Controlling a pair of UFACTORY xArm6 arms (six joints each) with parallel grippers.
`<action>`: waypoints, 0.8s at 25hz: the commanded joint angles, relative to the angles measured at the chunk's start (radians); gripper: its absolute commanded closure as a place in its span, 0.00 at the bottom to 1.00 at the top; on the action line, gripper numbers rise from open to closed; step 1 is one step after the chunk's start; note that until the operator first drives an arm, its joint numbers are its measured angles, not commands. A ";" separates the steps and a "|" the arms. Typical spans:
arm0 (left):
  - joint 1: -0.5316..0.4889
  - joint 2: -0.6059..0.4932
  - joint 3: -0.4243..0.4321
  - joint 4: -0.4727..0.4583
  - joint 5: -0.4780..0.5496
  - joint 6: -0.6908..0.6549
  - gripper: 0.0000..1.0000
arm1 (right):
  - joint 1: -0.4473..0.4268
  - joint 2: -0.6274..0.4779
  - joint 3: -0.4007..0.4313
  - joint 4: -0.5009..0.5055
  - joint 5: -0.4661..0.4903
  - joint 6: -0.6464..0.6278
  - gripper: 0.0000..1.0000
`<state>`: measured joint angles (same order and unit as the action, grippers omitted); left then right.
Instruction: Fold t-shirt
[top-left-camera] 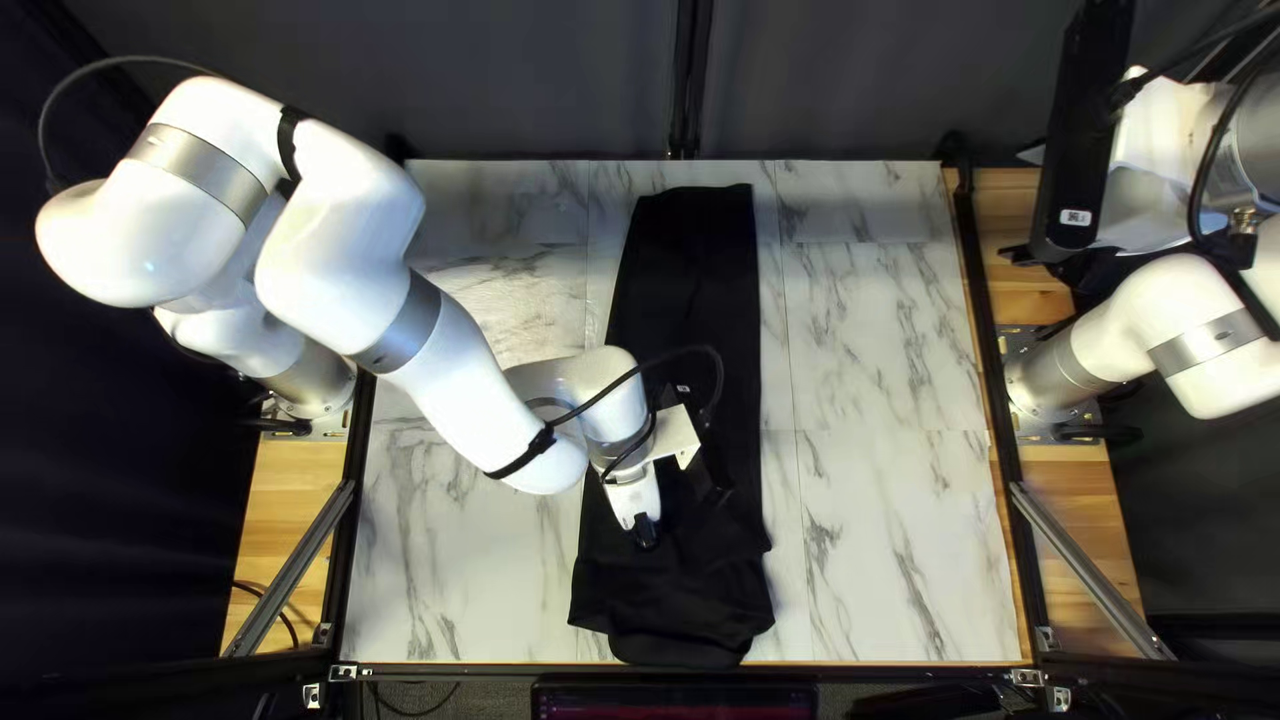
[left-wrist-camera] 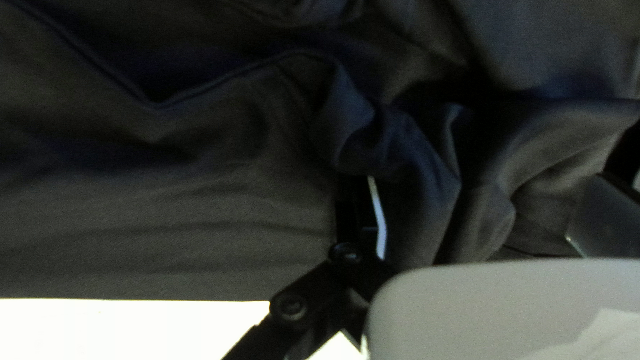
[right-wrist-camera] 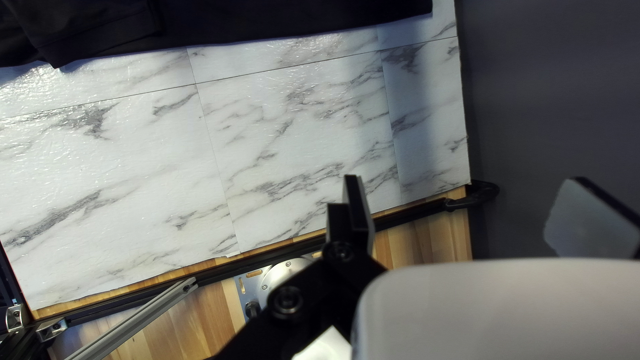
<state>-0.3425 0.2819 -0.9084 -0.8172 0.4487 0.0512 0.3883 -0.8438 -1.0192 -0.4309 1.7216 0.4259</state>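
- The black t-shirt lies as a long strip from upper centre to lower centre of the top left view, smooth toward the top, rumpled toward the bottom.
- Its lower end reaches the near edge of the marble-patterned table; bare surface shows on both sides.
- The left gripper is over the shirt's lower half, just below the frame's centre; black on black, its outline is probably only partly readable there.
- In its wrist view, the left gripper stands wide, with loose folds between its fingers but not pinched.
- The left arm reaches from the upper left to the centre.
- The right gripper is raised at the upper right, well apart from the shirt; its wrist view shows its fingers spread, holding nothing.
- The right arm stands at the right.
- A dark curtain fills the top, behind the table.
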 commanded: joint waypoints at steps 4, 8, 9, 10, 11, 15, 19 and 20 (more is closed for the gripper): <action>0.012 -0.031 0.006 0.031 0.001 -0.015 0.58 | 0.000 0.000 0.000 0.000 0.000 0.000 0.00; 0.017 -0.052 0.013 0.066 0.004 -0.037 0.58 | 0.000 0.000 0.000 0.000 0.000 0.000 0.00; 0.017 -0.059 0.017 0.076 0.005 -0.044 0.58 | 0.000 0.000 0.000 0.000 0.000 0.000 0.00; 0.017 -0.063 0.020 0.082 0.005 -0.049 0.58 | 0.000 0.000 0.000 0.000 0.000 0.000 0.00; 0.015 -0.075 0.028 0.094 0.004 -0.058 0.57 | 0.000 0.000 0.000 0.000 0.000 0.000 0.00; 0.004 -0.108 0.064 0.116 -0.013 -0.083 0.55 | 0.000 0.000 0.000 0.000 0.000 0.000 0.00; 0.000 -0.111 0.077 0.116 -0.030 -0.085 0.21 | 0.000 0.000 0.000 0.000 0.000 0.000 0.00; 0.001 -0.112 0.079 0.116 -0.031 -0.085 0.07 | 0.000 0.000 0.000 0.000 0.000 0.000 0.00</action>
<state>-0.3421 0.1707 -0.8329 -0.7001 0.4221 -0.0345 0.3883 -0.8438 -1.0192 -0.4309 1.7216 0.4259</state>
